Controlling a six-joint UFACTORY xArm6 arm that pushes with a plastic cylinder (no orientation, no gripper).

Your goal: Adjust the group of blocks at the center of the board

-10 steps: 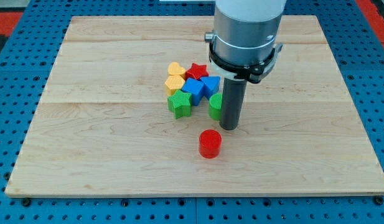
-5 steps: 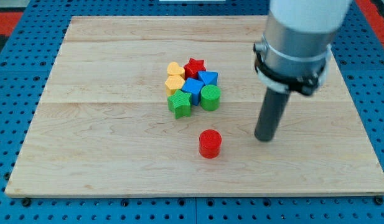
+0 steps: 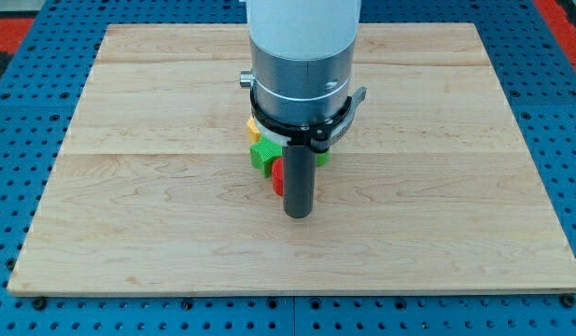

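Note:
My tip [image 3: 297, 215] rests on the board just below the middle group of blocks. A red cylinder [image 3: 278, 177] shows only as a sliver at the rod's left side, right below a green star [image 3: 262, 154]. A corner of a yellow block [image 3: 251, 124] peeks out above the star. A bit of a green cylinder [image 3: 322, 160] shows to the right of the rod. The arm's body hides the other blocks of the group.
The wooden board [image 3: 129, 215] lies on a blue pegboard table [image 3: 17, 168]. The arm's wide grey body [image 3: 300, 75] covers the view's centre top.
The rod swung from the view's right to the centre. The red cylinder has moved up and left from its lone spot and now sits against the group.

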